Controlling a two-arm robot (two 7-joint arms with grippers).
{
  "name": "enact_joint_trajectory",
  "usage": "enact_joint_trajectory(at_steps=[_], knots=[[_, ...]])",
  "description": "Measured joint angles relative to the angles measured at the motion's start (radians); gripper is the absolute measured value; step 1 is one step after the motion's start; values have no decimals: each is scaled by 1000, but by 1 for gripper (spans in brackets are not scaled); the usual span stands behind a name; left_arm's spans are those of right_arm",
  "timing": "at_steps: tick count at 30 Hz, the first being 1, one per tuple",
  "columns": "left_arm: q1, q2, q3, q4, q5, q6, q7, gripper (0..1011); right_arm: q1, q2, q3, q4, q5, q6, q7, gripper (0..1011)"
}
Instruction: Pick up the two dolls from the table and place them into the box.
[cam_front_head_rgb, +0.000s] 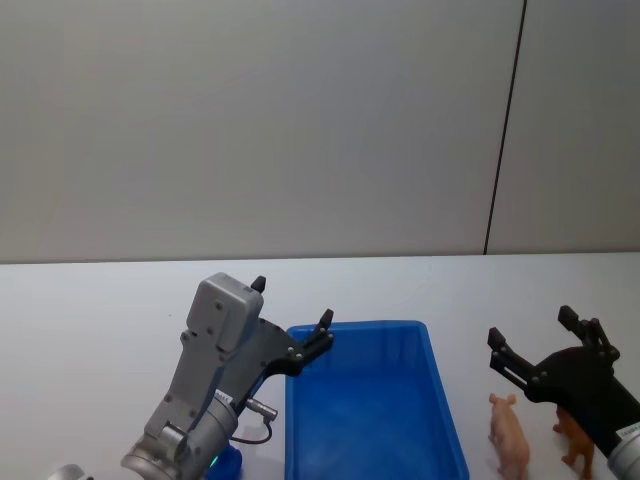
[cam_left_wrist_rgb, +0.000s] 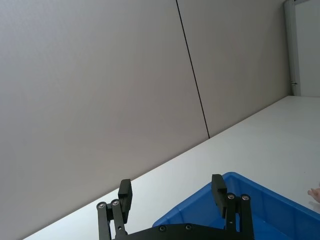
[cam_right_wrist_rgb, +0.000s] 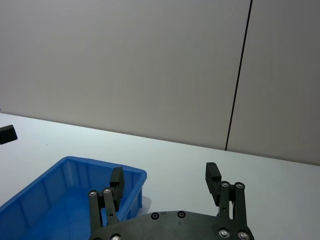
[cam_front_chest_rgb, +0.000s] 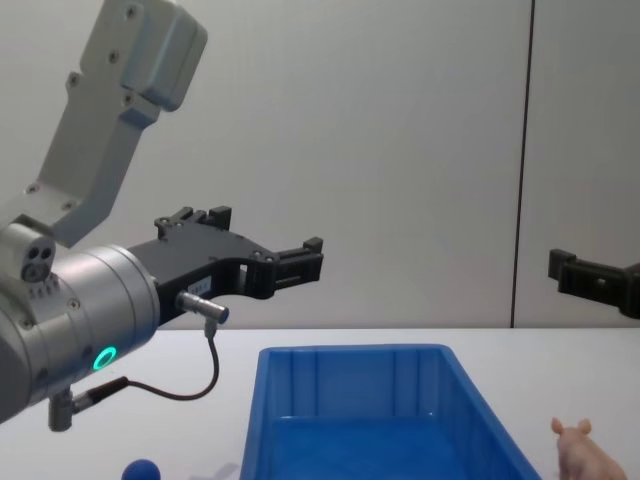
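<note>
Hovering above the white bench (cam_front_head_rgb: 90, 310), the left claw (cam_front_head_rgb: 292, 302) was spread open and empty by the far left corner of the blue box (cam_front_head_rgb: 447, 400). The right claw (cam_front_head_rgb: 532, 328), likewise spread wide with nothing in it, hung to the right of the box, above the two dolls. The pale pink pig (cam_front_head_rgb: 510, 435) stood on the bench just beside the box's right wall. The brown animal (cam_front_head_rgb: 577, 445) stood close on the pig's right, partly hidden by the right claw.

One pig (cam_front_head_rgb: 508, 437), one brown animal (cam_front_head_rgb: 578, 450), one box (cam_front_head_rgb: 360, 326), one table (cam_front_head_rgb: 90, 310), one small blue ball (cam_front_chest_rgb: 141, 470), two grippers, left gripper (cam_front_head_rgb: 292, 301), right gripper (cam_front_head_rgb: 530, 325).
</note>
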Motion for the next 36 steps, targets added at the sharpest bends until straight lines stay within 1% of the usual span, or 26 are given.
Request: enact_joint_trajectory(at_steps=[36], knots=[[0, 0, 0, 0, 0, 0, 0, 1001, 0, 0, 0, 0, 0, 0, 0, 1001]])
